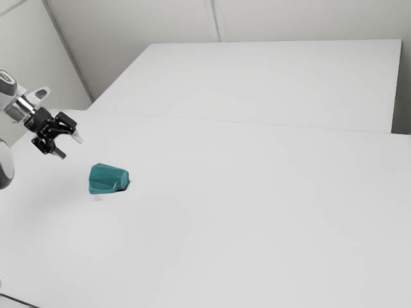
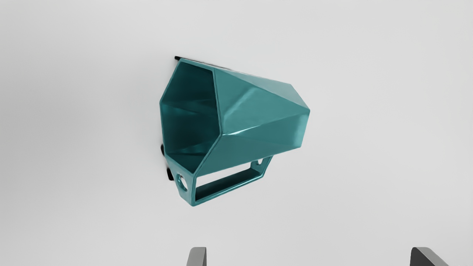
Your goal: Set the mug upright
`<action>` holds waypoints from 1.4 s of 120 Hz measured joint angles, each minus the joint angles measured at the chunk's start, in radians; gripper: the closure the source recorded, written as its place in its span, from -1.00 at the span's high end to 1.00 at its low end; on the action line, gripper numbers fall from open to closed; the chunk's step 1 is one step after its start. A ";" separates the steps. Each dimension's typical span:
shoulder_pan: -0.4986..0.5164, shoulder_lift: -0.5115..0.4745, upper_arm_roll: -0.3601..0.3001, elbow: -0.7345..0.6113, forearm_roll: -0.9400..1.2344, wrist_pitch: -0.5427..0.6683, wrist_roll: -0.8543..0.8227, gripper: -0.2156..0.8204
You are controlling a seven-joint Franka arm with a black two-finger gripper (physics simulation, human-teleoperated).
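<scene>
Near the mug (image 1: 108, 178), tool (image 1: 69, 145) angled down, fingers (image 2: 198, 257) apart

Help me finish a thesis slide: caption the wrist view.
A faceted teal mug lies on its side beyond the open tool.

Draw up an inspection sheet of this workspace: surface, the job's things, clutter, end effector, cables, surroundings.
Surface: white table, plain and pale.
Job's things: teal mug lying on its side, not upright; its open mouth faces roughly toward the exterior view's left, its handle sticks out at the side.
Clutter: nothing seen.
End effector: open, apart from the mug.
Cables: thin dark line at the exterior view's lower left; cannot tell whether it is one.
Surroundings: pale walls, another flat white surface beyond the table.
</scene>
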 joint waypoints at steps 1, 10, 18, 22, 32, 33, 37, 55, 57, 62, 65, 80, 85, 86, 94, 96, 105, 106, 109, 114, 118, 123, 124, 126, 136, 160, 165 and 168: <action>0.001 0.002 0.000 0.000 -0.002 0.001 0.003 0.58; 0.015 0.030 -0.001 0.001 -0.023 0.007 0.032 0.58; 0.029 0.063 -0.005 0.006 -0.047 0.011 0.060 0.58; 0.033 0.079 -0.007 0.009 -0.060 0.013 0.074 0.58; 0.040 0.108 -0.008 0.011 -0.086 0.016 0.106 0.58; 0.041 0.111 -0.008 0.011 -0.088 0.016 0.109 0.58; 0.044 0.120 -0.009 0.012 -0.097 0.017 0.120 0.58; 0.063 0.145 -0.009 0.018 -0.127 0.016 0.165 0.58; 0.065 0.148 -0.009 0.020 -0.130 0.015 0.170 0.58; 0.070 0.153 -0.012 0.021 -0.141 0.013 0.181 0.58; 0.073 0.156 -0.013 0.022 -0.149 0.012 0.189 0.58; 0.093 0.170 -0.019 0.018 -0.181 -0.006 0.222 0.58; 0.097 0.176 -0.019 0.018 -0.195 -0.012 0.232 0.58; 0.097 0.178 -0.019 0.018 -0.198 -0.013 0.234 0.58; 0.099 0.192 -0.019 0.017 -0.221 -0.018 0.248 0.58; 0.099 0.196 -0.019 0.017 -0.227 -0.018 0.251 0.58; 0.100 0.208 -0.020 0.017 -0.250 -0.015 0.264 0.58; 0.100 0.209 -0.020 0.017 -0.253 -0.015 0.266 0.58; 0.100 0.212 -0.020 0.017 -0.259 -0.014 0.270 0.58; 0.100 0.215 -0.021 0.017 -0.266 -0.012 0.276 0.58; 0.100 0.216 -0.025 0.017 -0.272 -0.011 0.281 0.58; 0.100 0.216 -0.029 0.017 -0.281 -0.010 0.286 0.58; 0.100 0.216 -0.029 0.017 -0.283 -0.010 0.287 0.58; 0.100 0.215 -0.032 0.017 -0.286 -0.010 0.289 0.58; 0.100 0.213 -0.044 0.013 -0.296 -0.009 0.299 0.58; 0.100 0.215 -0.065 0.007 -0.306 -0.008 0.316 0.58; 0.100 0.216 -0.066 0.004 -0.307 -0.007 0.319 0.58; 0.100 0.216 -0.069 0.001 -0.307 -0.006 0.321 0.58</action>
